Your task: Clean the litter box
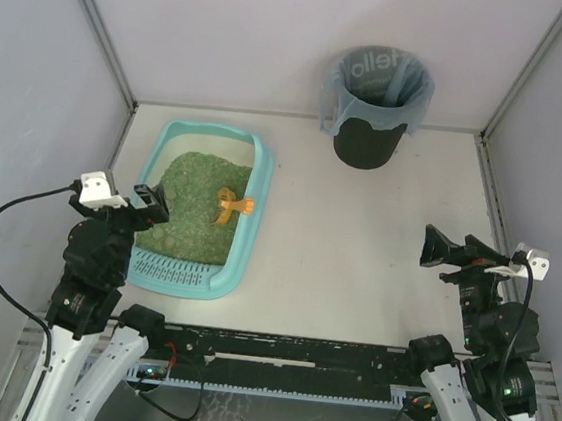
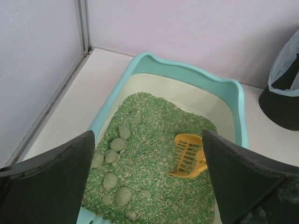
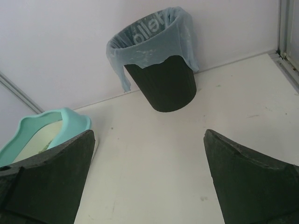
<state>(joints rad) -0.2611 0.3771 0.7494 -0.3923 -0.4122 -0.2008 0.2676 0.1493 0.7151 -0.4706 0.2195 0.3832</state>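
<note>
Light-teal rectangular plastic litter box (image 1: 182,276) sits on the left half of the white table (image 1: 356,259), holding green granular litter, pale clumps (image 2: 114,156) toward its left side and a yellow slotted plastic scoop (image 1: 231,207) near its right wall. Left gripper (image 2: 147,135) hangs by its left rim, fingers spread and empty; right gripper (image 3: 147,133), likewise spread and empty, sits well apart facing a round black bin (image 1: 376,105) with grey-blue liner. A shallow grasp on the scoop could slip and scatter granules, and clumps may spill on the long carry to the bin
</note>
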